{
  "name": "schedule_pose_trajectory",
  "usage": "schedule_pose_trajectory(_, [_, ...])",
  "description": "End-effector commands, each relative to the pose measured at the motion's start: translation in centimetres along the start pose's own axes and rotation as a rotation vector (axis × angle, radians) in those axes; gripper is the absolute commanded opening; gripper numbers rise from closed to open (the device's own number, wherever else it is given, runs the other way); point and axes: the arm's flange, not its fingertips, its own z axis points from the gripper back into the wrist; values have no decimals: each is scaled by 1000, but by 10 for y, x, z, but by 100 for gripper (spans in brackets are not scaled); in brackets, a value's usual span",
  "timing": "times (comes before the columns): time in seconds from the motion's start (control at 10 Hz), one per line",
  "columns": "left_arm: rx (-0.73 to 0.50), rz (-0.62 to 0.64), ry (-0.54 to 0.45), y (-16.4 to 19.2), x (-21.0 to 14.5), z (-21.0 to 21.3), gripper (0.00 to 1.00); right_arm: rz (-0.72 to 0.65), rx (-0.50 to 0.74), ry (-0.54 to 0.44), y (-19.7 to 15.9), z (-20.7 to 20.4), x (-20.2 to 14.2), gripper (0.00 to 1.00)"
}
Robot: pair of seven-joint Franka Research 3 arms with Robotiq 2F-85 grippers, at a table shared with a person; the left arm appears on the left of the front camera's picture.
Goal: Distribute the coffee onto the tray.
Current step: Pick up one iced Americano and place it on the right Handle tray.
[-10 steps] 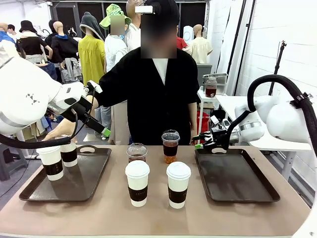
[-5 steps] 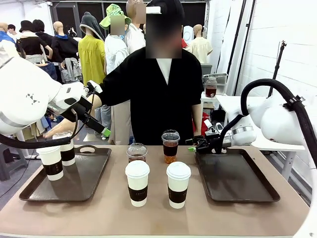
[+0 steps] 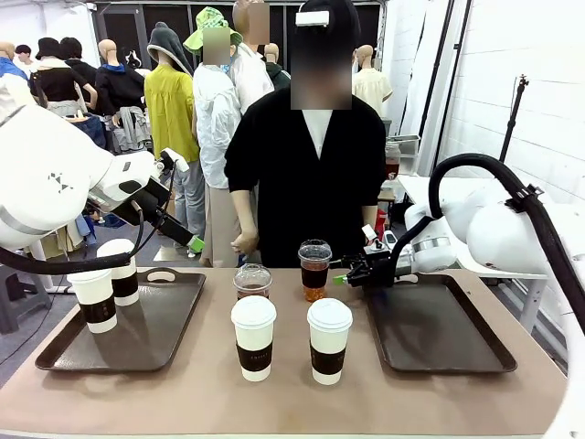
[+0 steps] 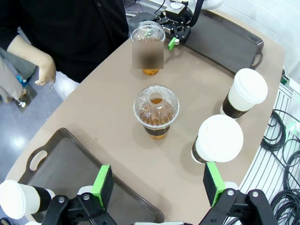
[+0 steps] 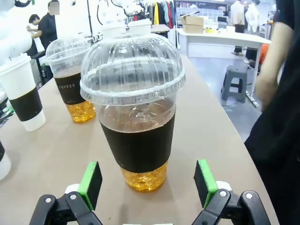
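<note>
We are at the reach for a cup. Our right gripper (image 3: 347,274), jaws wide and empty, is level with the dome-lidded plastic cup (image 3: 314,270) near the table's (image 3: 183,393) far edge, just off the right tray's (image 3: 430,329) far left corner. From the wrist the pads seem to flank the cup's base without touching, though we cannot be sure. Two sleeved paper cups (image 3: 94,299) stand along the left tray's (image 3: 146,334) left edge. Two more paper cups (image 3: 253,337) and a second dome cup (image 3: 252,281) wait mid-table. Our left gripper (image 4: 158,183) hangs open above. Next we should advance, close on the sleeve, lift, and set the cup on the right tray.
</note>
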Motion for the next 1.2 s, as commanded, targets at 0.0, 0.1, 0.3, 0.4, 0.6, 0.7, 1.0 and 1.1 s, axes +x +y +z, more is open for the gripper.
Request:
schedule_pose_trajectory(0.0, [-2,7,2,1,0,1,100,20,-5,-13,-9,-7,2,100])
schedule_pose_trajectory(0.1, [-2,7,2,1,0,1,100,20,7,-14,-10,-11,2,100])
schedule_pose_trajectory(0.3, [-2,7,2,1,0,1,100,17,28,-16,-11,-17,4,100])
schedule_pose_trajectory(0.4, [-2,7,2,1,0,1,100,16,42,-18,-12,-21,4,100])
schedule_pose_trajectory(0.6, [-2,7,2,1,0,1,100,13,60,-13,-13,-30,5,100])
schedule_pose_trajectory(0.7, [-2,7,2,1,0,1,100,12,67,-8,-14,-34,5,100])
schedule_pose_trajectory(1.0, [-2,7,2,1,0,1,100,6,92,-7,-20,-48,6,100])
schedule_pose_trajectory(1.1, [-2,7,2,1,0,1,100,5,106,-10,-21,-53,9,100])
